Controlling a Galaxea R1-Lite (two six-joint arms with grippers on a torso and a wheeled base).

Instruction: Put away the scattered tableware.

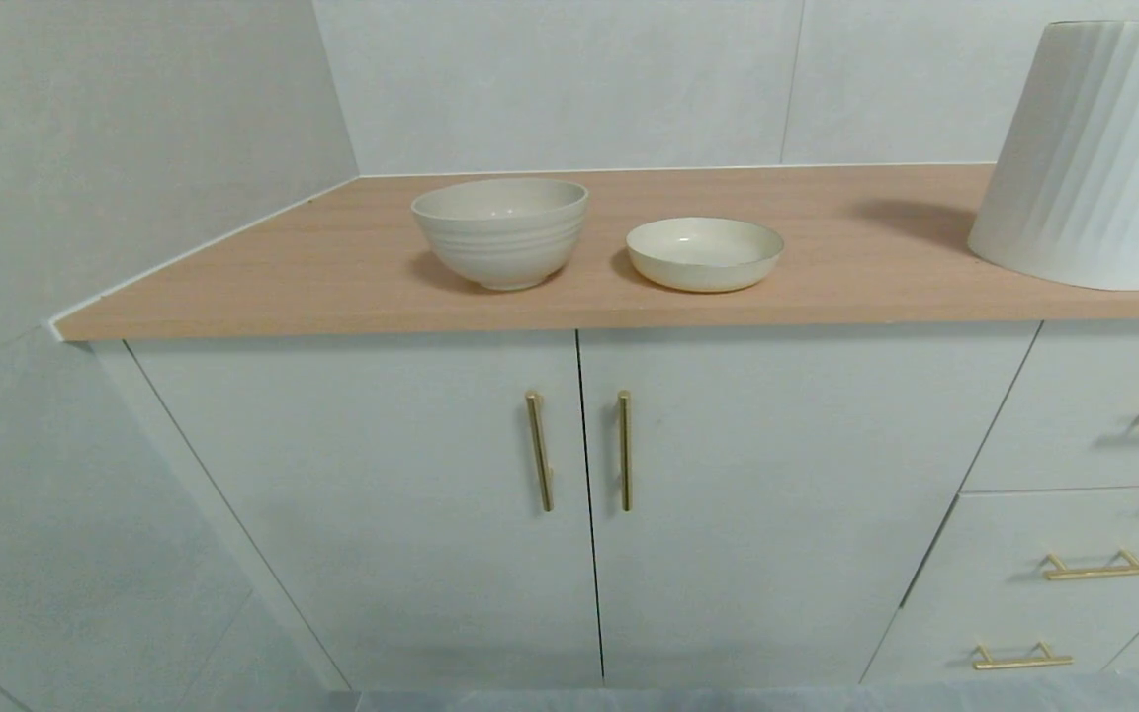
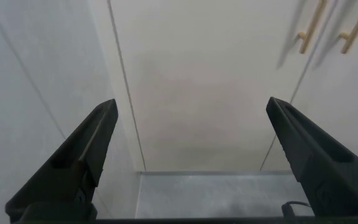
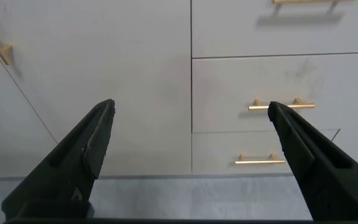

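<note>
Tableware sits on the light brown wooden countertop (image 1: 827, 272). A deep cream ceramic bowl with ribbed sides (image 1: 499, 229) stands upright toward the corner end. A shallow cream dish (image 1: 704, 253) stands near it on the robot's right, the two apart with bare wood between them. Both rest close to the front edge, directly above a pair of closed white cabinet doors (image 1: 382, 494), whose slim gold bar handles (image 1: 539, 450) hang side by side at the centre seam. That placing makes the cupboard below the likeliest storage spot, so a door would probably have to be pulled open before either piece can go in.

A tall white fluted cylinder (image 1: 1094, 148) stands at the far right of the counter, well apart from the dishes and out of the way of any reach to them.

The left gripper (image 2: 191, 152) is held low in front of the cabinet front, near the floor. Its dark fingers (image 2: 86, 155) are spread wide with nothing between them. The right gripper (image 3: 191, 152) is equally wide and empty, and faces the white drawer fronts (image 3: 278, 74) with their gold pulls (image 3: 281, 106). Both look parked below counter height, ready for either a handle or a dish. Nothing has been picked up, so the task appears to be at its very start.
</note>
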